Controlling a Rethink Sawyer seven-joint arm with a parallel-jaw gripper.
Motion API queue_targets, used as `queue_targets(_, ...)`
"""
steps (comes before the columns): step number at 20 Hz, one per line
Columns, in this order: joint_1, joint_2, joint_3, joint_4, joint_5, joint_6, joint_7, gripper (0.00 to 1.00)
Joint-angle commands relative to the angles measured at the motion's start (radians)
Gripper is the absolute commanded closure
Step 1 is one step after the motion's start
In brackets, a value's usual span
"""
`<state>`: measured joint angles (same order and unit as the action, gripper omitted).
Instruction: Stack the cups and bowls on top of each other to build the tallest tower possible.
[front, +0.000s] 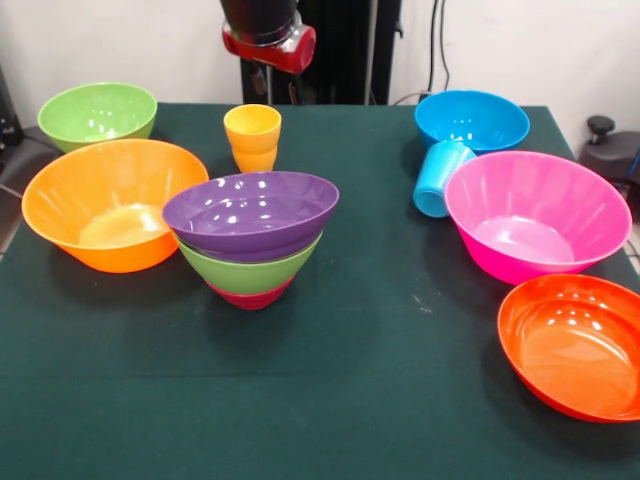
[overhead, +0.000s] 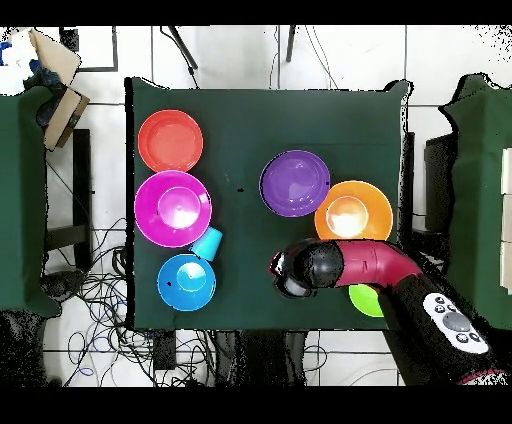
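Purple bowl (overhead: 295, 183) mid-table. Orange bowl (overhead: 352, 212) touching its right-lower side. Arm (overhead: 350, 265) below it. Pink bowl (overhead: 172, 208) well left.
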<state>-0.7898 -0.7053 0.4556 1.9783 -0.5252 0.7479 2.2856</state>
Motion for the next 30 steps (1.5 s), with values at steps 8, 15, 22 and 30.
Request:
queue_targets(8,0.069,-0.108,-0.014,-0.033,-0.024,-0.087,-0.007,0.0)
queue_targets(15,0.094,-0.083,-0.05,-0.051,-0.076,-0.141,0.027,0.0)
queue_targets(22,0.13,0.007,-0.104,-0.078,-0.142,-0.257,0.058,0.0)
queue_targets(30,0.166,0.038,-0.138,-0.086,-0.137,-0.278,0.03,0.0)
